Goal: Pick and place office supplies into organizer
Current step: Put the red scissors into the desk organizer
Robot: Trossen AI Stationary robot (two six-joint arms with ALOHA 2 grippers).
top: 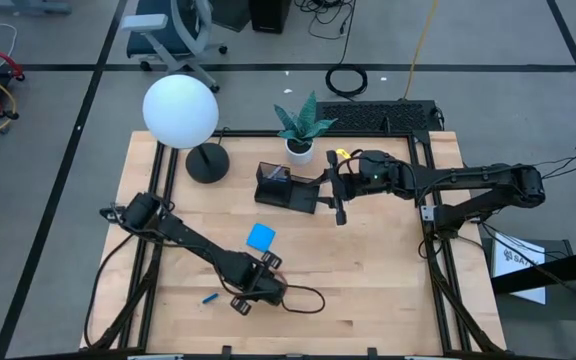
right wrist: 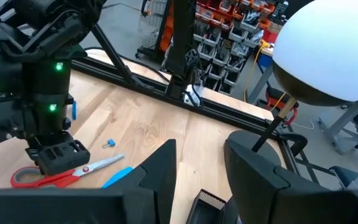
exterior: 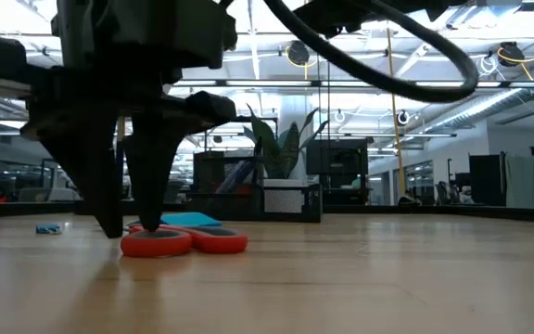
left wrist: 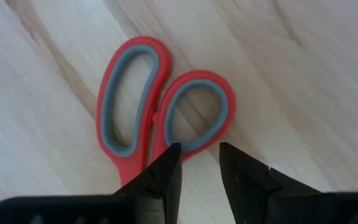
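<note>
The red-handled scissors [left wrist: 160,112] lie flat on the table near its near edge, also seen in the low view and right wrist view. My left gripper [left wrist: 199,152] is open and points down at the handle rings, one fingertip on each side of the smaller ring's rim. The blue note pad [top: 261,236] lies flat just beyond it, and the tiny blue piece [top: 209,297] lies toward the left. The black organizer [top: 286,187] stands near the far edge. My right gripper [top: 338,200] hovers open beside the organizer's right end. My left gripper comes from above, pointing down, with its fingers [left wrist: 169,163] astride the rim of the smaller handle ring [left wrist: 197,142]. The scissors lie flat on the table. I cannot tell whether the fingertips touch the rim.
A lamp with a white globe [top: 180,111] and a round black base [top: 207,162] stands at the far left. A plant in a white pot [top: 300,148] sits behind the organizer. A black cable [top: 303,298] loops in the air by the left wrist. Bare wood lies at the table's right.
</note>
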